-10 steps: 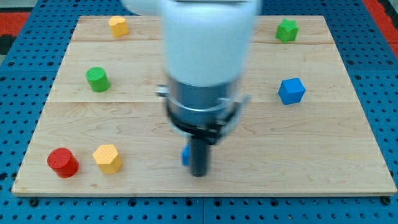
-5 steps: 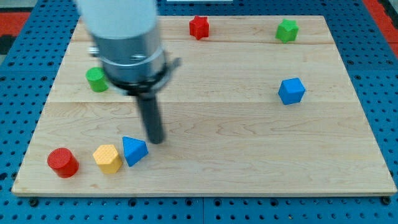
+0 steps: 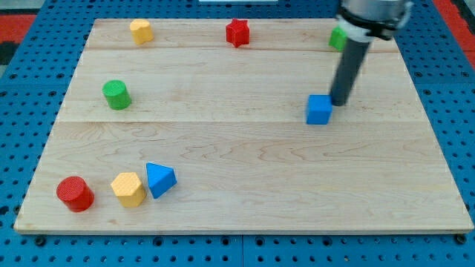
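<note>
My tip (image 3: 341,101) stands on the board's right half, right against the upper right side of the blue cube (image 3: 319,110). The rod rises from there toward the view's top right, where the arm partly covers a green block (image 3: 336,37). At the bottom left, a red cylinder (image 3: 74,193), a yellow hexagonal block (image 3: 128,188) and a blue triangular block (image 3: 160,179) lie in a row; the yellow and blue ones touch. All of these are far from my tip.
A green cylinder (image 3: 116,94) stands at the left. A yellow block (image 3: 141,30) and a red star-shaped block (image 3: 237,32) sit along the top edge of the wooden board (image 3: 237,156), which rests on a blue pegboard.
My tip has swung from beside the blue triangular block at the lower left across to the right. The blue cube has shifted left and slightly down from its earlier spot.
</note>
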